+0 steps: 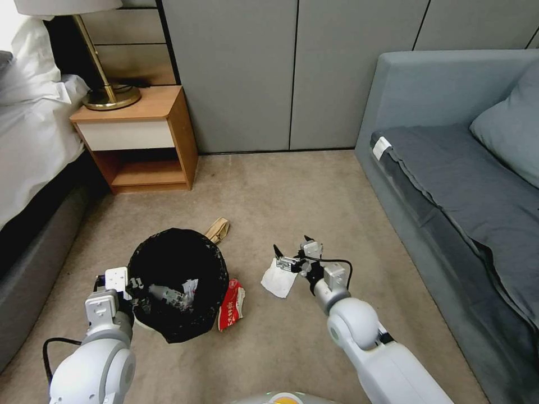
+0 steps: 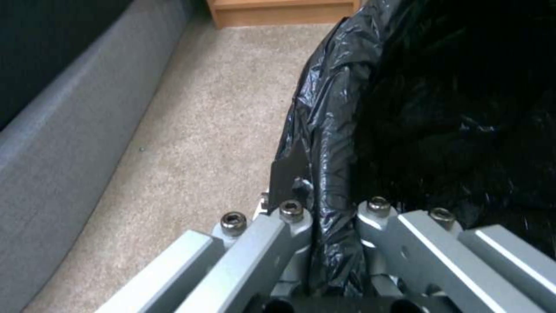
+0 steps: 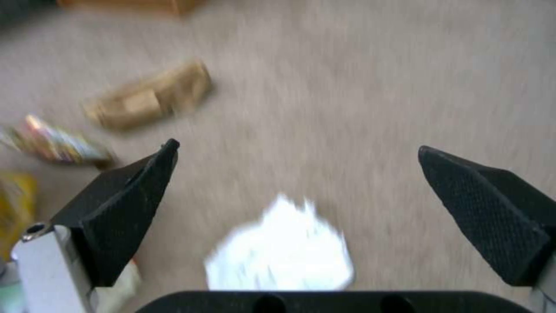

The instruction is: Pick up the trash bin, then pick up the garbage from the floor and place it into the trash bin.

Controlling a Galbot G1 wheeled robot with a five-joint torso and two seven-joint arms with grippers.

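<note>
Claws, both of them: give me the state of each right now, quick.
Left claw: shut on the trash bin, pinching its bag-lined rim.
Right claw: open, holding nothing, above the white tissue on the floor.

Beige carpet floor (image 1: 292,191) across the whole scene, and litter scattered on it. Brown paper bag (image 1: 218,229) lies just behind the trash bin (image 1: 178,283) (whether the bin itself touches the carpet is hard to tell). Red snack wrapper (image 1: 231,304) sits right beside the bin, and crumpled white tissue (image 1: 279,279) lies a little farther to the right.
</note>
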